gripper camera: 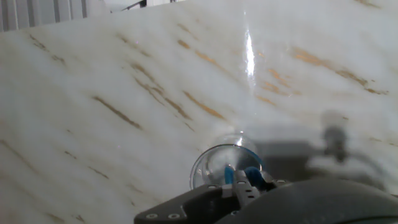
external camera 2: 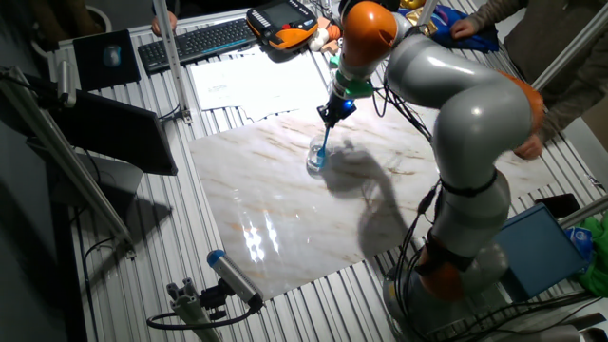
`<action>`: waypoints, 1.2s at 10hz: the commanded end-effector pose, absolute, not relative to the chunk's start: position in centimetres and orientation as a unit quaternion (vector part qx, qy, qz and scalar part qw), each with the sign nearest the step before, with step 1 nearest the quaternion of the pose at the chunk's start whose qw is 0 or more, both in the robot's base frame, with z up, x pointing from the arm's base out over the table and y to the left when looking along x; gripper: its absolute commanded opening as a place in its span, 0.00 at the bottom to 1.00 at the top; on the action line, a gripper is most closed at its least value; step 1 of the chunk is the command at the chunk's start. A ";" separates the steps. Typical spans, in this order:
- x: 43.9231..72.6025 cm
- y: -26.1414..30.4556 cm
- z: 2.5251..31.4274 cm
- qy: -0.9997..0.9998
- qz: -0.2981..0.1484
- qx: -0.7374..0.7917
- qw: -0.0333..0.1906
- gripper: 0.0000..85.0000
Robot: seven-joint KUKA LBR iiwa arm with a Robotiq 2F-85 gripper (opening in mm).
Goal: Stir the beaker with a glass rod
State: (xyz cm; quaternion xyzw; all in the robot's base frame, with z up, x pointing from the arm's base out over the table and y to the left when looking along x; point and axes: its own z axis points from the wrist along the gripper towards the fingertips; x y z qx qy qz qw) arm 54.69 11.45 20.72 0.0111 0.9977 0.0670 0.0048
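So the biggest thing here is the slatted metal table (external camera 2: 114, 247), and on top of it sits a big marble slab (external camera 2: 275, 218) with brownish veins, taking up the middle. The KUKA arm (external camera 2: 465, 142) is grey with orange joints, its base is off the slab's near right corner, and it bends over so the wrist ends up above the slab's far edge, about midway along it.

Along the table's far edge there's a black keyboard (external camera 2: 199, 40), an orange and black teach pendant (external camera 2: 282, 24) and some white papers (external camera 2: 249, 84) that run right up to the slab's far edge. Near the table's front edge, just off the slab's near left corner, a grey cylinder with a blue cap (external camera 2: 233, 277) lies on its side.

The gripper (external camera 2: 331, 116) points down and the jaws are pinched tight on the top of the glass rod (external camera 2: 325, 144), that thin bright blue stick. It hangs slightly tilted, with the lower end going down into the beaker (external camera 2: 317, 157).

The beaker is a tiny clear glass cup standing on the slab close to the far edge, roughly centred along it. In the hand view you look down past the fingers (gripper camera: 247, 186) into the beaker's round rim (gripper camera: 205, 163), with the blue rod (gripper camera: 229, 176) poking inside it. Can't tell if the rod tip touches the bottom
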 end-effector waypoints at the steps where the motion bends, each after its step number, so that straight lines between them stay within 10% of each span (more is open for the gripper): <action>1: 54.6 11.6 20.7 0.998 0.056 0.009 0.024 0.00; 4: 56.3 11.6 19.6 0.996 0.055 0.003 0.064 0.00; 12: 55.3 11.7 20.2 0.998 0.020 -0.017 0.063 0.00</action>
